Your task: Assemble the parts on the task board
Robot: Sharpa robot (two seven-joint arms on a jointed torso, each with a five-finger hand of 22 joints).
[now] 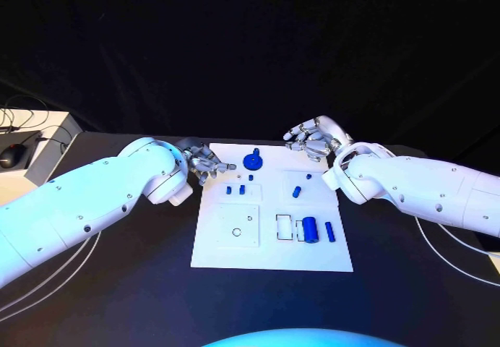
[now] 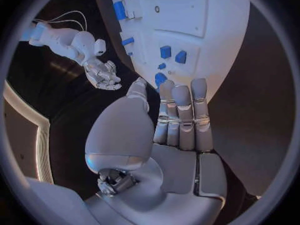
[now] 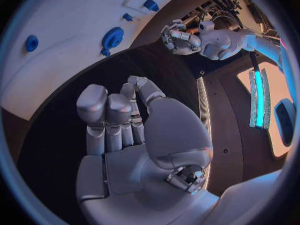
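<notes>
The black table (image 1: 125, 289) carries the white task board (image 1: 271, 249) at its centre. My left hand (image 1: 204, 163) hovers at the board's far left corner, fingers apart, holding nothing. The blue parts (image 1: 308, 229) lie loose on the board: small pieces mid-board, a round knobbed part (image 1: 253, 160) near the far edge, a cylinder near the right edge. My right hand (image 1: 316, 137) hovers beyond the far right corner, fingers apart, empty. No part is picked yet, I judge; the next move calls for lowering one hand onto a part.
</notes>
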